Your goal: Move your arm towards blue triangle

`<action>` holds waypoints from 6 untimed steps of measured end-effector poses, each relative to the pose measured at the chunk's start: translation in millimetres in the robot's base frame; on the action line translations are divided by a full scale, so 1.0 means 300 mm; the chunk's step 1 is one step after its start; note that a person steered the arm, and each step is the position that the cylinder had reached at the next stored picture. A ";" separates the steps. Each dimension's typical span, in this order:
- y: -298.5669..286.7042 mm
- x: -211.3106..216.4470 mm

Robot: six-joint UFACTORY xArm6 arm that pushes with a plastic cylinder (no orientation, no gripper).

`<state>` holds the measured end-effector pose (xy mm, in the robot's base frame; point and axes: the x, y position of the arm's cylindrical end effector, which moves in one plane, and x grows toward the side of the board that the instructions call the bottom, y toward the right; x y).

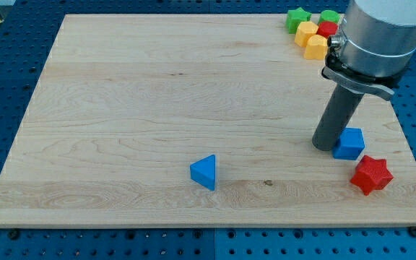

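Pointing its apex to the view's left, blue triangle [204,172] sits left of my tip [323,146].

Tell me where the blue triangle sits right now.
The blue triangle lies alone near the view's bottom edge of the board, about mid-width, well to the view's left of my tip and the blue cube.

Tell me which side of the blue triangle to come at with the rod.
No gripping here, only pushing. The blue triangle lies alone, down-left of my tip, which touches the blue cube. Probably approach its right-hand face from the view's right; that side is unobstructed.
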<state>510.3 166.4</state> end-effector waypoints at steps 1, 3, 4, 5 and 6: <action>-0.083 -0.001; -0.551 -0.034; -0.777 -0.023; -0.912 0.073; -0.915 0.202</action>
